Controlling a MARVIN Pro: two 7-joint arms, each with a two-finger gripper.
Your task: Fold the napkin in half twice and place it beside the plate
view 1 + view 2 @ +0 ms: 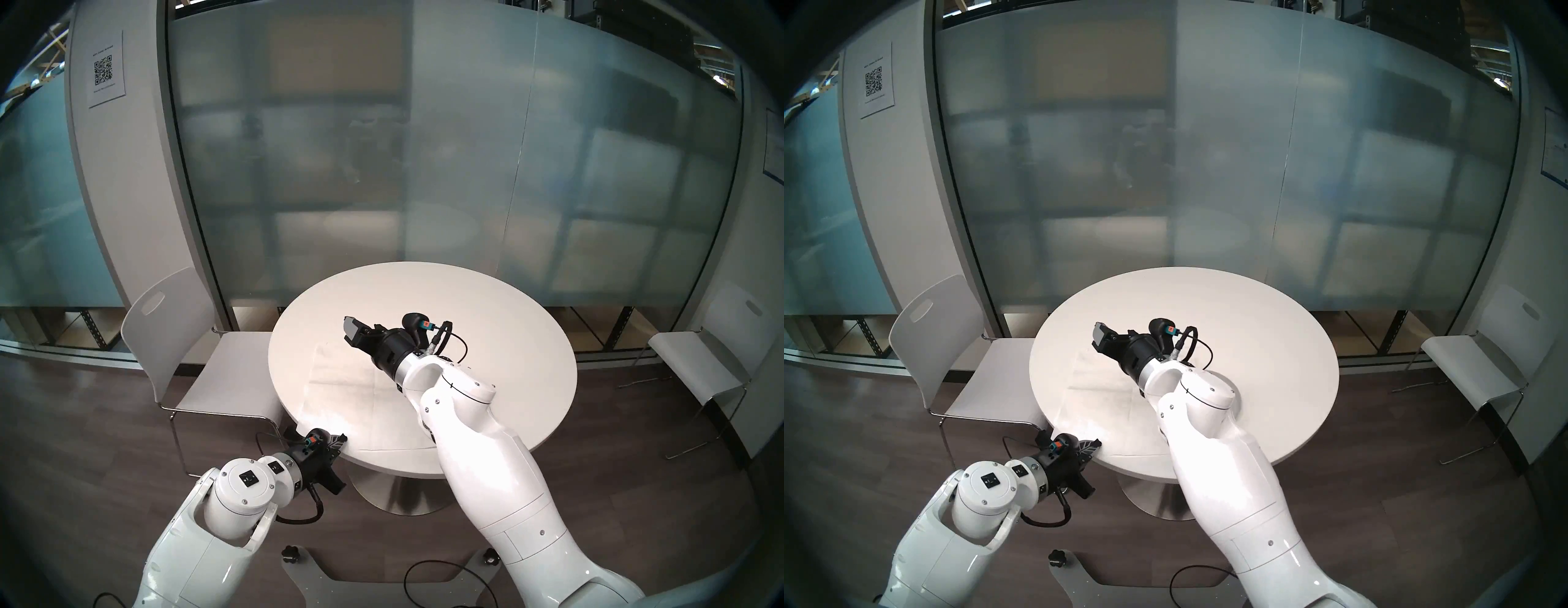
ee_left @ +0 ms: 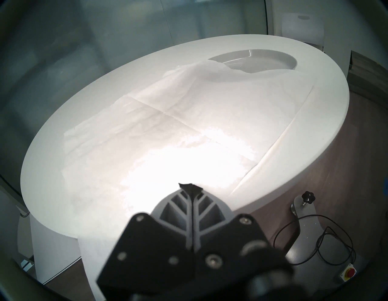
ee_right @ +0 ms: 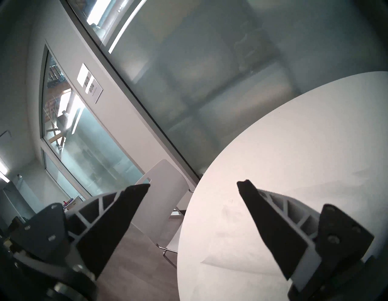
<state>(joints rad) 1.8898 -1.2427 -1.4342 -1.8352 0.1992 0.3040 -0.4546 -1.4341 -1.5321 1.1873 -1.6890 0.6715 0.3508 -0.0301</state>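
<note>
I have the large thin white crinkled paper napkin [image 2: 168, 117] spread open across the near-left part of the round white tabletop [image 1: 509, 322], its fold creases crossing near its middle. Its near edge runs along the table's near rim, and one near corner reaches the rim where my left gripper [image 1: 339, 439] sits. In the left wrist view that gripper's ribbed grey fingers [image 2: 184, 201] are pressed together at the table's near edge, with the napkin's corner lying right at their tips; I can't tell for sure whether paper is actually pinched between them, though the jaws are clenched tight.

The far end of the napkin rises in a soft hump and drapes over the near rim of the round light-grey plate [image 2: 262, 61], which sits toward the table's right side. In the head views my right arm covers the plate.

My right gripper [image 1: 352, 333] hangs above the middle of the table, over the napkin's far-left part, pointing roughly level toward the left. In its wrist view the two black-padded fingers [image 3: 258, 210] stand wide apart with nothing between them: released.

A white chair [image 1: 178, 339] stands beside the table's left edge.
</note>
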